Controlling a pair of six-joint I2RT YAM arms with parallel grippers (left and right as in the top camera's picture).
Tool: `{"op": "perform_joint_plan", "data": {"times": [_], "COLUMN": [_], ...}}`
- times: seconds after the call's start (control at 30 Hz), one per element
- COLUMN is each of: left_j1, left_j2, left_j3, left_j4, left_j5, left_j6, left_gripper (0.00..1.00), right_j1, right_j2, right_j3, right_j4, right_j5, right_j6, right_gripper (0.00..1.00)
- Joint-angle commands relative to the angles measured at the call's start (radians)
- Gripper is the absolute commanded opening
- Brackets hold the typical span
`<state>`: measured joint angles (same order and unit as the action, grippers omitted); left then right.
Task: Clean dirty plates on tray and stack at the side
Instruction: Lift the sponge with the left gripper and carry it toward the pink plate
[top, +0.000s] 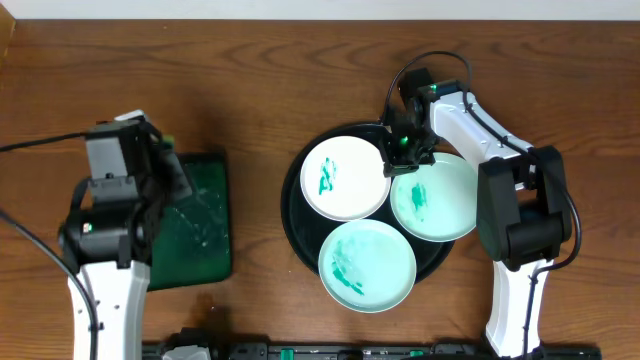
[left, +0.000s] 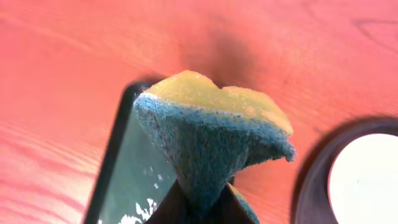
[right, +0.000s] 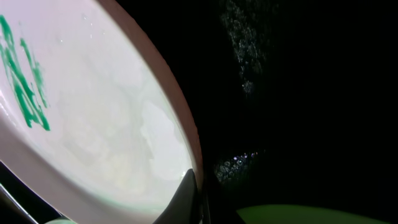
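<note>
Right claw (right: 198, 196) tips cropped, pinching plate (right: 99, 124) rim.

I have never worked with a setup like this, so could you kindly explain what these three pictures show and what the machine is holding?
These are two robot arms at a wooden table. One picture looks down from above; the other two come from a small camera on each wrist.

On the table sits a round black tray carrying three plates smeared with green, and a green rectangular tray on the left.

The left gripper has its jaws shut on a yellow and blue sponge, above the green tray. The right gripper has its jaws closed on the rim of the upper left plate.
</note>
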<state>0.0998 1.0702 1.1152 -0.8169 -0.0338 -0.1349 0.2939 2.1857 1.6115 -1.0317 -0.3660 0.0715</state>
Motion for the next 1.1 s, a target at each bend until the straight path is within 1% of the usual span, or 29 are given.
{"op": "perform_joint_plan", "data": {"times": [0.0, 0.13, 0.33, 0.6, 1.07], "left_j1": [-0.001, -0.001, -0.001, -0.001, -0.001], "left_j2": [0.010, 0.040, 0.080, 0.094, 0.094], "left_j3": [0.008, 0.008, 0.008, 0.008, 0.008], "left_j4": [0.013, 0.023, 0.057, 0.086, 0.099], "left_j5": [-0.072, -0.116, -0.117, -0.117, -0.117], "left_j6": [0.076, 0.092, 0.135, 0.142, 0.143], "left_gripper": [0.07, 0.07, 0.07, 0.07, 0.07], "right_j1": [-0.002, -0.003, -0.010, -0.034, -0.034], "right_j2": [0.002, 0.002, 0.002, 0.002, 0.002], "right_j3": [0.016, 0.016, 0.016, 0.016, 0.016], "right_j4": [-0.008, -0.009, -0.018, -0.039, -0.046], "right_j5": [-0.001, -0.001, -0.001, -0.001, -0.001], "right_j6": [-0.024, -0.025, -0.024, -0.025, -0.024], "right_gripper": [0.01, 0.01, 0.01, 0.01, 0.01]}}
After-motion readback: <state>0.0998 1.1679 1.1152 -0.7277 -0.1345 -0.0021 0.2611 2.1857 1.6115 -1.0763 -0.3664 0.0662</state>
